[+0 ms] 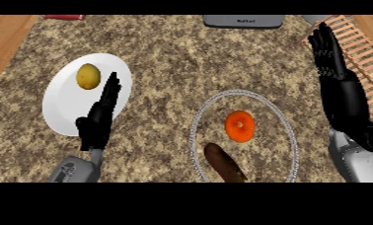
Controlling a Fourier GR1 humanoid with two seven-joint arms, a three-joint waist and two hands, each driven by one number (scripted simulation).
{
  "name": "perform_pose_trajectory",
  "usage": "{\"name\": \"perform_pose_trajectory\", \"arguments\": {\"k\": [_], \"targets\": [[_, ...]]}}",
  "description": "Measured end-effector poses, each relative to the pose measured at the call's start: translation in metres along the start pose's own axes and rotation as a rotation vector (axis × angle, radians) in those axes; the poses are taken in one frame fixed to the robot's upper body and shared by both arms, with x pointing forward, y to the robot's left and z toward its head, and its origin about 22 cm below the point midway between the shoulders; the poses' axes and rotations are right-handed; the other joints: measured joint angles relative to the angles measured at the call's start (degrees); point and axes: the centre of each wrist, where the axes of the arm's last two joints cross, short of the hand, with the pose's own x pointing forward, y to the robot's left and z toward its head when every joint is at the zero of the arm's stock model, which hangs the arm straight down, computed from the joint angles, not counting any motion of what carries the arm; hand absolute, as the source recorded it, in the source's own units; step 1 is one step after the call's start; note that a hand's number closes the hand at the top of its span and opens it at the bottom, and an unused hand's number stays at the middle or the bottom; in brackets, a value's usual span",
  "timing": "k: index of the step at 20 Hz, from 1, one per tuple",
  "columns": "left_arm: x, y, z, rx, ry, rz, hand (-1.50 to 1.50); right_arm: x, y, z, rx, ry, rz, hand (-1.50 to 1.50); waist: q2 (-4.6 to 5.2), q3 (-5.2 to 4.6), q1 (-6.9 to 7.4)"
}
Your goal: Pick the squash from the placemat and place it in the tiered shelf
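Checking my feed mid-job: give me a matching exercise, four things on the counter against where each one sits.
Things:
1. yellow fruit
2. orange squash
3. brown item
4. slatted shelf

Places:
A. far right edge of the counter, behind the right hand
B. middle of the round placemat
C. on the white plate, beyond the left hand
D. near edge of the placemat, at the bottom of the view

Pairs: 1-C, 2-B, 3-D, 4-A

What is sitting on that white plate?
A yellow round fruit lies on the white plate. The left robot hand covers part of the plate's right side.
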Motion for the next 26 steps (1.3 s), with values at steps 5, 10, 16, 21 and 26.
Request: {"name": "perform_pose_trajectory", "arguments": {"k": [5, 10, 16, 21, 26], "targets": [[-0.011, 0.035, 0.005, 0.035, 0.169, 0.012, 0.00, 0.007, -0.028, -0.014, 0.057, 0.056, 0.086, 1.50, -0.38, -0.08, -0.93], [-0.009, 0.051, 0.003, 0.019, 0.273, 0.064, 0.00, -0.014, -0.077, -0.002, 0.070, 0.344, 0.371, -1.50, -0.27, -0.15, -1.58], [-0.003, 0.065, -0.001, -0.005, 0.361, 0.101, 0.00, -0.026, -0.098, 0.014, 0.172, 0.453, 0.333, -1.50, -0.55, 0.03, -1.76], [-0.003, 0.068, 0.002, 0.006, 0.391, 0.105, 0.00, -0.004, -0.101, 0.006, 0.365, 0.462, 0.306, -1.50, -0.78, 0.06, -1.90], [-0.003, 0.075, 0.003, 0.005, 0.408, 0.106, 0.00, 0.041, -0.082, -0.009, 0.519, 0.493, 0.323, -1.50, -0.90, 0.01, -2.05]]}}
